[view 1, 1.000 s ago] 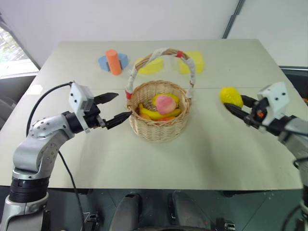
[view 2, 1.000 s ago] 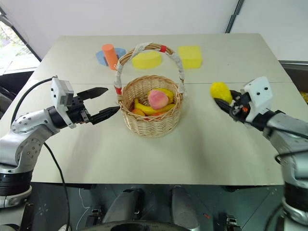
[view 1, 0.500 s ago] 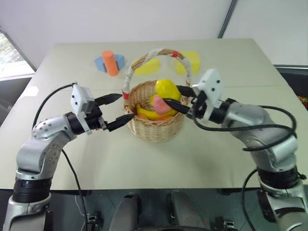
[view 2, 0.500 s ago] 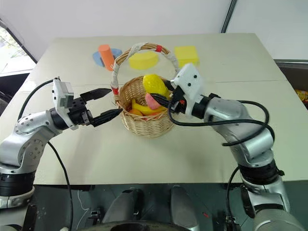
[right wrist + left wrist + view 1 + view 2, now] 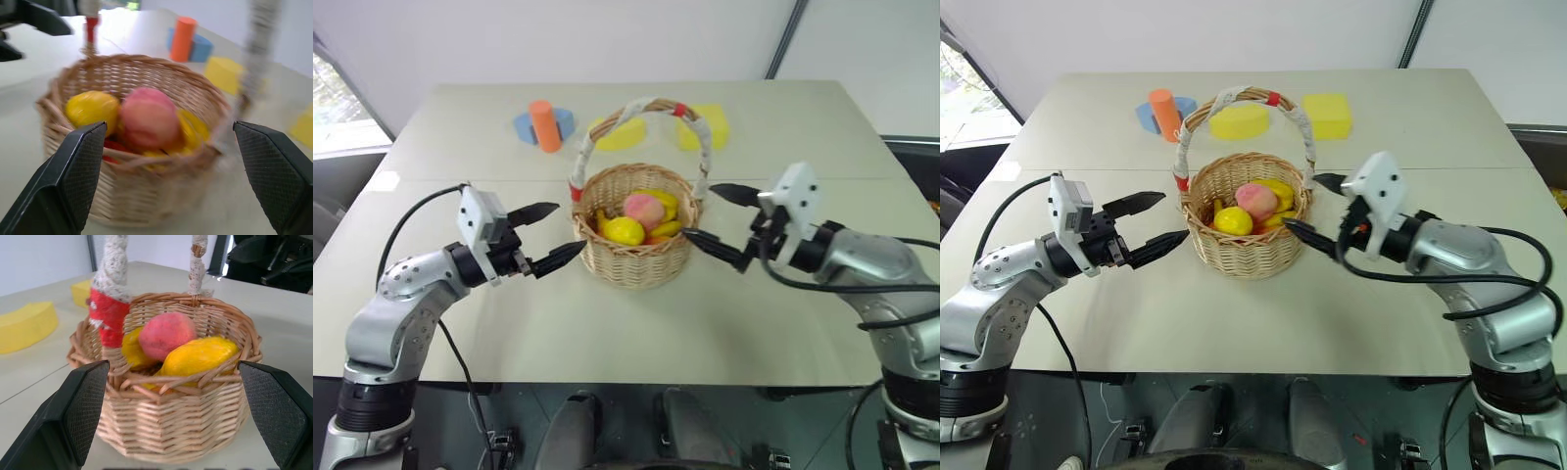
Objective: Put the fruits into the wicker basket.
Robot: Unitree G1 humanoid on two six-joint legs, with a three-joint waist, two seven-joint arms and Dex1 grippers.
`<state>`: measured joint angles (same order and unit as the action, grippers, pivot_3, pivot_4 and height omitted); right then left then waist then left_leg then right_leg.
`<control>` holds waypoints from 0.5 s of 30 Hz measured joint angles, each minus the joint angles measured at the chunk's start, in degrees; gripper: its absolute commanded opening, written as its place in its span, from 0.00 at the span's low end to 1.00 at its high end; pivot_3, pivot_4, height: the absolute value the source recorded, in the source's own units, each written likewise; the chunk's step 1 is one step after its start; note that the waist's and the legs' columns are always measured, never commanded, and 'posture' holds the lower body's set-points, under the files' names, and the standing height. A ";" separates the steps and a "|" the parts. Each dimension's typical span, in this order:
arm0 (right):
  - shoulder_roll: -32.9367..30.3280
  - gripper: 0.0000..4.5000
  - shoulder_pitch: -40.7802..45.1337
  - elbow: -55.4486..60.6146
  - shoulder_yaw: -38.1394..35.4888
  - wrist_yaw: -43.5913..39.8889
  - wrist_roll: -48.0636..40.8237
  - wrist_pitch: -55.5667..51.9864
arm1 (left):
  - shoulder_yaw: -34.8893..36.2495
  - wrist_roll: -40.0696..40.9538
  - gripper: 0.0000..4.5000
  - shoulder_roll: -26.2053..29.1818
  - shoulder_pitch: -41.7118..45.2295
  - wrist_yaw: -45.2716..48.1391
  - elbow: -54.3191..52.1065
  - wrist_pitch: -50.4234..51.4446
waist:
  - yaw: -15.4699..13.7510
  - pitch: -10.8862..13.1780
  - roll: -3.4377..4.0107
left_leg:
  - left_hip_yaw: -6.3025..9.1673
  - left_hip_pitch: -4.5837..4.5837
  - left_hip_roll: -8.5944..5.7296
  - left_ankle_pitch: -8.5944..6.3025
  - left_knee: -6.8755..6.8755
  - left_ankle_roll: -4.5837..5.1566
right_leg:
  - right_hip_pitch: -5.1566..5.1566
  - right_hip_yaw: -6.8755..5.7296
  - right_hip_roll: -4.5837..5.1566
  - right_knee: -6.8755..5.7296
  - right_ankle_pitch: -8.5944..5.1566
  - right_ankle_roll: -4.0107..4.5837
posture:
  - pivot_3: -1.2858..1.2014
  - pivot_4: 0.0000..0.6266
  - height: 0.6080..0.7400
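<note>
Pale bench (image 5: 783,333) carries the wicker basket (image 5: 639,257), peach (image 5: 645,208) and lemon (image 5: 624,231) inside, light, smooth, best pinched across their middles, while my left tool (image 5: 551,238) and right tool (image 5: 724,223) gape wide, empty.

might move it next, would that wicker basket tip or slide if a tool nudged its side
The wicker basket looks light, so it would probably slide. Its broad flat base makes tipping unlikely. A push high on the tall arched handle might rock it.
</note>
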<state>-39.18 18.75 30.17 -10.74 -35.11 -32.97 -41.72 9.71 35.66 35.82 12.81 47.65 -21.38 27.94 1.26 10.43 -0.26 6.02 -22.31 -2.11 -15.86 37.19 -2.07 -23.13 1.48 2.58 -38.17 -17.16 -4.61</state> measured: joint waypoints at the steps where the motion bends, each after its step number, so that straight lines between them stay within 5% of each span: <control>1: 1.05 0.96 0.54 -1.15 0.05 1.05 0.15 0.07 | -0.02 -0.01 1.00 -0.03 0.27 0.18 0.14 -0.04 | 0.05 0.00 0.00 | 0.00 0.02 0.03 0.01 -0.01 -0.01 | 0.00 0.00 -0.03 -0.03 0.00 0.01 | 0.52 0.24 1.00; 8: 12.02 0.96 8.20 -13.51 4.23 9.84 6.52 4.95 | -0.10 0.29 1.00 -2.34 3.14 0.08 1.45 -0.03 | -0.32 0.00 0.01 | 0.03 -0.01 0.01 0.07 -0.01 -0.10 | -0.04 -0.02 -0.03 -0.06 0.03 0.05 | 0.52 0.24 1.00; 11: 13.89 0.78 8.82 -16.70 4.75 10.39 7.19 6.08 | -0.05 0.64 1.00 -2.61 3.08 -0.28 1.50 0.12 | -0.52 0.00 0.01 | 0.03 -0.11 -0.04 0.09 -0.01 -0.16 | -0.11 -0.02 0.03 -0.02 0.03 0.05 | 0.52 0.24 1.00; 15: 15.01 0.32 8.97 -18.31 4.82 9.96 7.33 6.82 | -0.02 1.22 1.00 -2.78 2.48 -0.67 1.45 0.19 | -0.47 0.00 0.01 | 0.02 -0.11 -0.06 0.06 -0.02 -0.10 | -0.11 -0.02 0.06 0.01 0.03 0.05 | 0.52 0.24 1.00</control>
<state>-24.16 27.72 11.86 -5.92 -25.15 -25.64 -34.90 9.69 36.88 33.04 15.28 46.99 -19.93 28.12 0.79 10.42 -0.25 6.04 -22.42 -2.17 -15.79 37.17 -2.17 -23.24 1.46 2.64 -38.16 -17.13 -4.56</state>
